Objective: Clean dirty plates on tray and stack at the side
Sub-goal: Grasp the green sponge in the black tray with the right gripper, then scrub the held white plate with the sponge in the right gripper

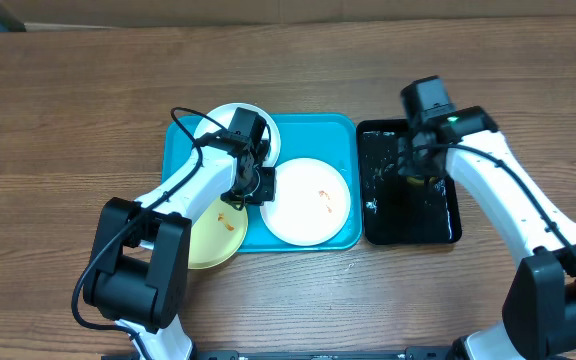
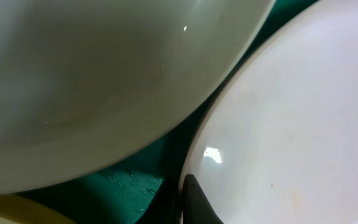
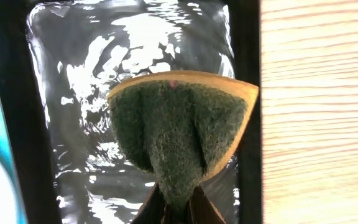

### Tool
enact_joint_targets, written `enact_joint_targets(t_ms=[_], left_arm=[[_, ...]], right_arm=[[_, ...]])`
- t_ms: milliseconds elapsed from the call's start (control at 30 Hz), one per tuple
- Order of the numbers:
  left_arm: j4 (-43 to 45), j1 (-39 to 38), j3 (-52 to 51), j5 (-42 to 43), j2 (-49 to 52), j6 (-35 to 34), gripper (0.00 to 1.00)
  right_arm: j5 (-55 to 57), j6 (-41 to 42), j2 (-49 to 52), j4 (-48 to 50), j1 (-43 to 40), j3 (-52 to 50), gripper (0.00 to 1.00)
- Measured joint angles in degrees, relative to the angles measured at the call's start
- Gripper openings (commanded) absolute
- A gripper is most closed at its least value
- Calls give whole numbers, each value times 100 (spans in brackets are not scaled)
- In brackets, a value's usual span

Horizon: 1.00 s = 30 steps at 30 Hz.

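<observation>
The turquoise tray (image 1: 313,128) holds two white plates. One white plate (image 1: 226,118) sits at its back left, partly hidden by my left arm; it also shows in the left wrist view (image 2: 104,74). The other white plate (image 1: 313,205) (image 2: 291,112) has orange smears and lies front right. The yellow-green plate (image 1: 213,238) (image 2: 5,213) overlaps the tray's front left corner. My left gripper (image 1: 251,185) (image 2: 188,202) is shut on the smeared plate's left rim. My right gripper (image 1: 418,165) (image 3: 173,208) is shut on a green-and-yellow sponge (image 3: 182,124) above the black tray.
A narrow glossy black tray (image 1: 438,225) (image 3: 92,74) with water in it stands right of the turquoise tray. Bare wooden tabletop (image 1: 68,110) (image 3: 322,112) lies all around.
</observation>
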Motion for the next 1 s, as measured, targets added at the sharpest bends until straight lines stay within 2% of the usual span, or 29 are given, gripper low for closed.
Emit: enact_joint_targets(t_ms=[233,733,800,1000], left_arm=[[-2,0,0,-24,0,-125,4],[-4,0,0,-33,0,-125,4],[-4,0,0,-33,0,-125,4],[-4,0,0,-33,0,-127,4]], right_arm=[[848,245,0,-129,623,0,4],[1252,363,0,-262,647,0,4],[1091,389,4,-251,647,0,4],[-564,229,4,219,680,0,4]])
